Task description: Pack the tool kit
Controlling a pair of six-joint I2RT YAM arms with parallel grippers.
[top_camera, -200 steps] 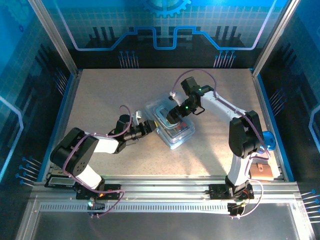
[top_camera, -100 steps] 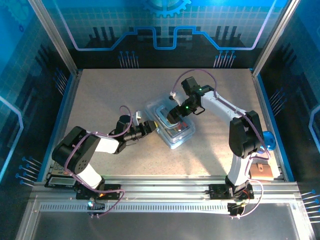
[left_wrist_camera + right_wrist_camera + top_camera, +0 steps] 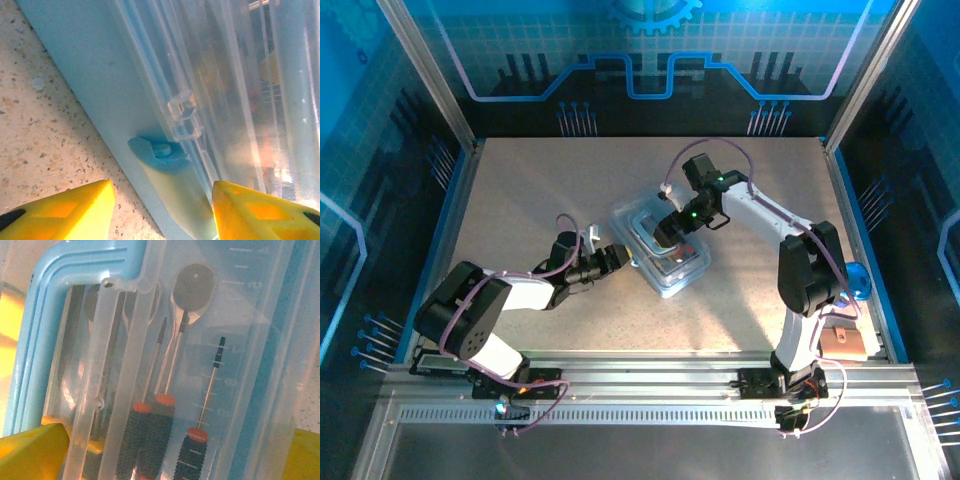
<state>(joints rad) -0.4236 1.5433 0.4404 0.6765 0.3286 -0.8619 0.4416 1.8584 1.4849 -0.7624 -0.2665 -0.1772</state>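
Judging from the table, packing looks nearly finished. The pale-blue box sits at its centre with the clear lid apparently down, and fastening it seems to be what remains. The left gripper lies at the box's 9 o'clock side. The right gripper hangs over the lid, its arm reaching in from 2 o'clock. Both have fingers spread and hold nothing. The right wrist view shows three screwdrivers inside (from above, the contents are a blur). The left wrist view shows a blue clasp between the parted fingers.
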